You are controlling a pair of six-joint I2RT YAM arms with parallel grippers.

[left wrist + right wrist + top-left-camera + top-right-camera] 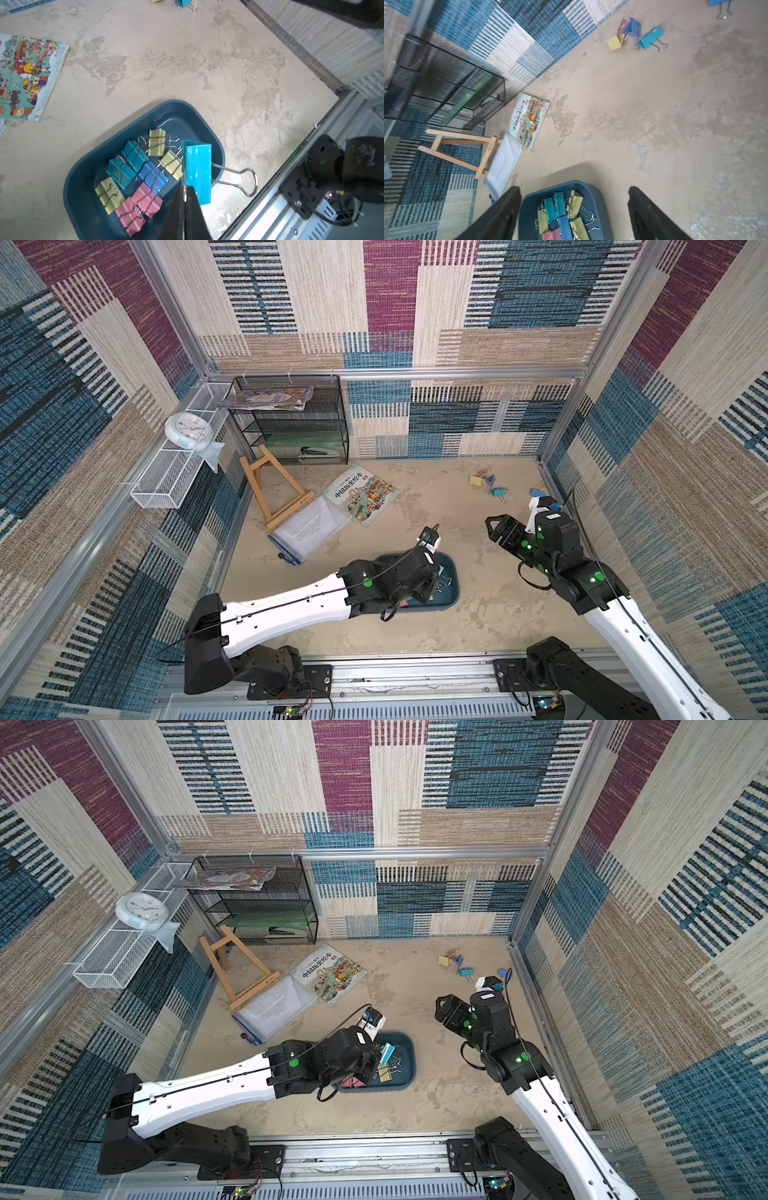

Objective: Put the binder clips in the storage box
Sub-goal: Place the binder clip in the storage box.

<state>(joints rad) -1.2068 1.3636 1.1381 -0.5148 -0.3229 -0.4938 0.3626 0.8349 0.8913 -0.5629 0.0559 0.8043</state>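
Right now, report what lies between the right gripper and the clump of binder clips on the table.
Only bare table separates the right gripper from the binder clips; both top views show it.

In both top views the left arm (291, 605) covers most of the storage box (446, 562), hiding many of the binder clips (385, 1073) inside and the left gripper (184, 192), whose fingers the left wrist view cuts off. The loose clips (484, 482) near the far wall are small but can be counted. The right wrist view is smeared; its edge crops the box and a blue clip (719, 2).
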